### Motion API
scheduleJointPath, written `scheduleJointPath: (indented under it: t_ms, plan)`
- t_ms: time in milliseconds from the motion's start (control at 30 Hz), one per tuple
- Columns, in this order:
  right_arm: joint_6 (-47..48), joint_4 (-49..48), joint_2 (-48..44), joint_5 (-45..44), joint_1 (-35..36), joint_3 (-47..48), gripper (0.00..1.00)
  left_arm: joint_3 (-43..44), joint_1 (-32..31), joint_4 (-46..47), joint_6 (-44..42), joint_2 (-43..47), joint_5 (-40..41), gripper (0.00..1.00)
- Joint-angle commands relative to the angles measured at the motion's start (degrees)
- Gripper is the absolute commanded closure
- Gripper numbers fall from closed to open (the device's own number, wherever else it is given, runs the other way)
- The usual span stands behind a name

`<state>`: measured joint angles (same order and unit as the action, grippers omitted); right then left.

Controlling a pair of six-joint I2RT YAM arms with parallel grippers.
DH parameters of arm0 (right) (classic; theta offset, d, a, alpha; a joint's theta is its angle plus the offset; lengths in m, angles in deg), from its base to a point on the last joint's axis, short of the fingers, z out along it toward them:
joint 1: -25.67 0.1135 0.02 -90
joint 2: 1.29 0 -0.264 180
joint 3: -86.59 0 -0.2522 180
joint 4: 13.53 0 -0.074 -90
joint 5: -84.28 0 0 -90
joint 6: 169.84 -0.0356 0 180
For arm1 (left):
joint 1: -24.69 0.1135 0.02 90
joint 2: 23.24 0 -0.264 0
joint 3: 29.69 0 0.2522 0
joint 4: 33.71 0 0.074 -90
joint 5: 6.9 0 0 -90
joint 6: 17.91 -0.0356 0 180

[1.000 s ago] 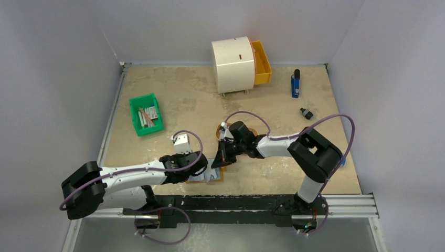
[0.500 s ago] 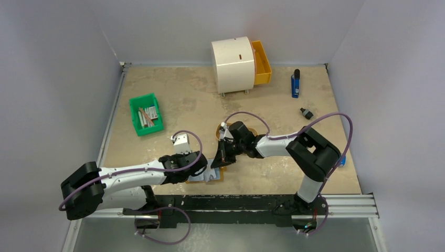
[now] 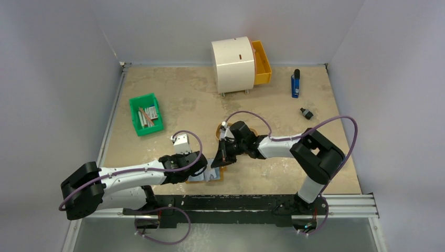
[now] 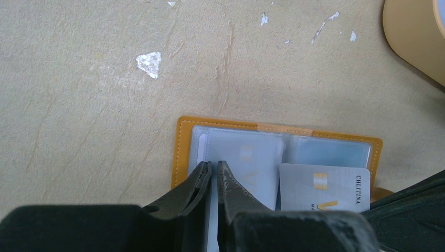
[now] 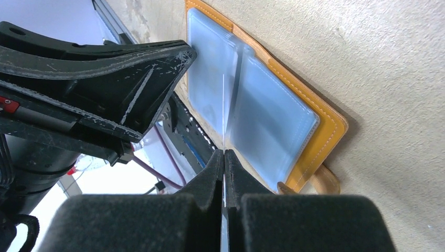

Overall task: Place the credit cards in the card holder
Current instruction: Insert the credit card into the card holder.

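"Anything shifted in this last second?"

"From above, hardly. My right elbow has swung a shade to the right, yet my right gripper (image 3: 224, 156) and left gripper (image 3: 203, 168) sit where they were. Both are over the card holder (image 3: 210, 177), which lies open on the table (image 3: 183, 100) by the near edge, between my two arms."

"And your left wrist?"

"The holder is spread flat, its plastic sleeves (image 4: 244, 152) facing up. My left fingers (image 4: 197, 184) are pinched almost together on one sleeve page, a pale sliver between them (whether I grip the sleeve or only press on it, I cannot tell). A credit card (image 4: 322, 186) shows its printed face over the other page, one edge hidden behind my right tool. The tan tray (image 4: 414, 42) sits apart, toward the far side."

"The right wrist?"

"Clenched on that card, which runs edge-on as a thin line out from my fingers (image 5: 212, 173), close to the fold between the pages. No pocket holds it yet."

"So what does it mean?"

"I judge the elbow's move a trim of the card's angle, not a push — the insertion is lined up, not begun. I see what looks like one other card, inside the sleeve at my left fingers."
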<state>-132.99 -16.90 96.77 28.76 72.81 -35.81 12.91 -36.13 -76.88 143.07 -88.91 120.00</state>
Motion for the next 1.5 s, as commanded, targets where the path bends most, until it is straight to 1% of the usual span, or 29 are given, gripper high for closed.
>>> scheduleJointPath:
  t_ms: [0, 1467]
  plan:
    - [-0.6, -1.6, -0.7, 1.4, 0.0, -0.5, 1.0, -0.3, 0.1, -0.4, 1.2, 0.9, 0.8, 0.92]
    - [-1.4, -1.4, 3.0, 2.0, 0.2, 0.0, 1.0, -0.5, 0.0, -0.5, 1.4, 1.4, 0.8, 0.92]
